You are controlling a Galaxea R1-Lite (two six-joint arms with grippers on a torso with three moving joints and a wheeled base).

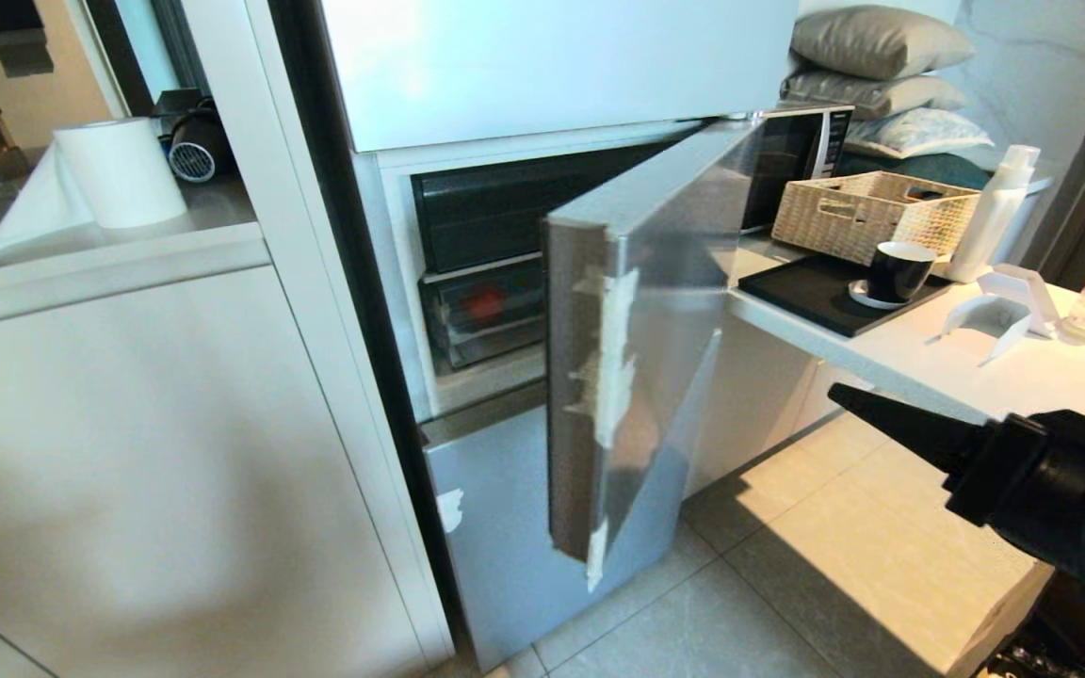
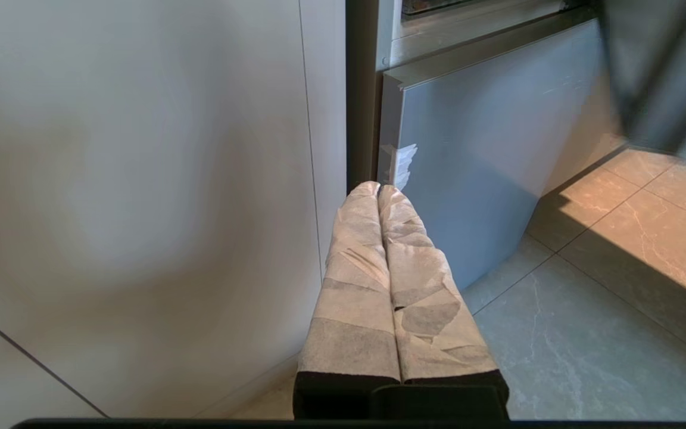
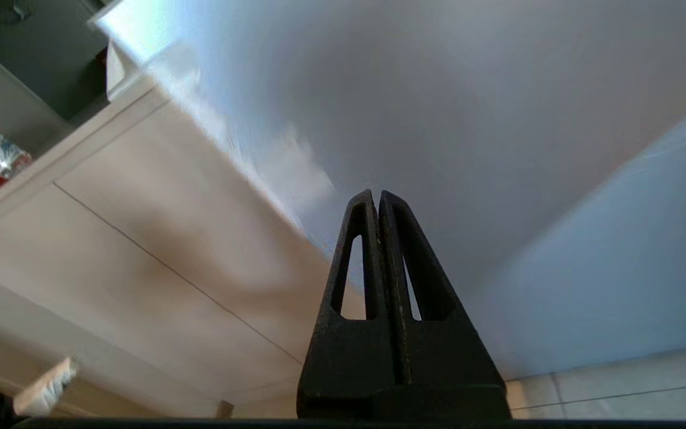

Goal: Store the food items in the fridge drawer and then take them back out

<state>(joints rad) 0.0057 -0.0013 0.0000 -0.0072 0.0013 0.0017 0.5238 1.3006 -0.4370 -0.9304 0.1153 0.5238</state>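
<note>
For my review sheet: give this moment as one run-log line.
fridge door: open | drawer: shut, red fruit inside | right claw: shut, empty, beside door | left claw: shut, parked low

We list, off-task: paper towel roll (image 1: pixel 119 171) on the ledge at ten o'clock; fridge door (image 1: pixel 632 339) ajar at centre, torn tape on its edge; wicker basket (image 1: pixel 872 215), dark mug (image 1: pixel 900 270) on a black tray (image 1: pixel 811 294), white spray bottle (image 1: pixel 995 215), stacked pillows (image 1: pixel 882 66), all at two o'clock.
</note>
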